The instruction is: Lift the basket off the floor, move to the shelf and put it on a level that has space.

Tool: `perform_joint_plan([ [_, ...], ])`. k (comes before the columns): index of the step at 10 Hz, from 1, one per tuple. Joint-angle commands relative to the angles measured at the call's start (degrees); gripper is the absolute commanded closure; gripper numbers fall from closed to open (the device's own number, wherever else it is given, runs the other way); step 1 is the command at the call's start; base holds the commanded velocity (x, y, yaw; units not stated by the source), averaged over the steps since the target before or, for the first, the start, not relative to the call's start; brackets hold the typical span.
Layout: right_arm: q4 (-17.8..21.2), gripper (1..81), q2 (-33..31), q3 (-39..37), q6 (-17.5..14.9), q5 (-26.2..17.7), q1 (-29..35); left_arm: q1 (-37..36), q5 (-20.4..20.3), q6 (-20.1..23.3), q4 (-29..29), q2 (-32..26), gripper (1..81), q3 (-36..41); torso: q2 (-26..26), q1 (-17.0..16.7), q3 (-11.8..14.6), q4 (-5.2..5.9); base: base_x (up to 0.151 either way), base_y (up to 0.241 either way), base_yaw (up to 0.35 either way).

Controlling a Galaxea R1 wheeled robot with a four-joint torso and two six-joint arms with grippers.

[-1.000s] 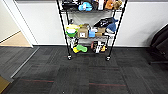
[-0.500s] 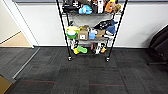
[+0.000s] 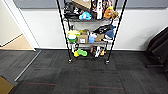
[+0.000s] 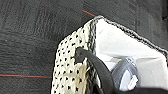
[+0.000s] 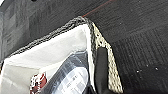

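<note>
While above the floor — basket, shelf ahead.

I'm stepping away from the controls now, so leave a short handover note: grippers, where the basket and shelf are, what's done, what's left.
Grippers: fingers not discernible in either wrist view.
Basket: seen close in both wrist views, above the dark carpet floor; white lining, dark loop handle at the end, some packaged items inside.
Shelf: straight ahead in the head view, against the white wall, its visible tiers crowded with boxes and toys.
Done: the basket seems to be off the floor, though contact can't be confirmed.
Left: reach the shelf and set the basket on a level with room.
</note>
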Motion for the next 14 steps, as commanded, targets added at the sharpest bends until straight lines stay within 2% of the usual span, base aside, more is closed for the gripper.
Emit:
perform_joint_plan([
  [1, 0.7, 81.1, -1.7, 0.9, 0.4, -1.5, 5.4, -5.8, 1.6, -0.5, -0.9, -1.9, 81.1, 3.0, 5.5, -3.6, -0.1, 0.00, 0.000, 0.000, 0.000],
  [5, 0.7, 81.1, 0.6, -1.6, 0.5, -3.8, 11.4, -9.3, 1.1, -5.8, -3.6, -1.7, 81.1, -2.1, 12.9, -8.4, 0.5, 0.00, 0.000, 0.000, 0.000],
  [8, 1.1, 81.1, 2.0, -2.0, 0.5, -6.3, 14.2, -11.1, 1.7, -7.1, -3.8, -3.6, 81.1, -1.3, 18.6, -12.0, 0.5, 0.00, 0.000, 0.000, 0.000],
  [9, 1.1, 81.1, 2.0, -1.9, 0.7, -6.3, 14.4, -11.7, 2.1, -7.1, -3.8, -3.6, 81.1, -1.2, 20.6, -13.2, 3.4, 0.00, 0.000, 0.000, 0.000],
  [11, 1.1, 81.1, 1.7, -1.5, 1.5, -6.3, 14.4, -13.2, 5.1, -7.1, -3.5, -3.7, 81.1, 0.9, 23.9, -15.3, 5.1, 0.00, 0.000, 0.000, 0.000],
  [14, 1.1, 81.1, 1.3, -1.4, 1.6, -6.2, 13.7, -13.3, 6.8, -7.1, -2.9, -3.4, 81.1, 1.7, 29.2, -18.8, 8.7, 0.00, 0.000, 0.000, 0.000],
])
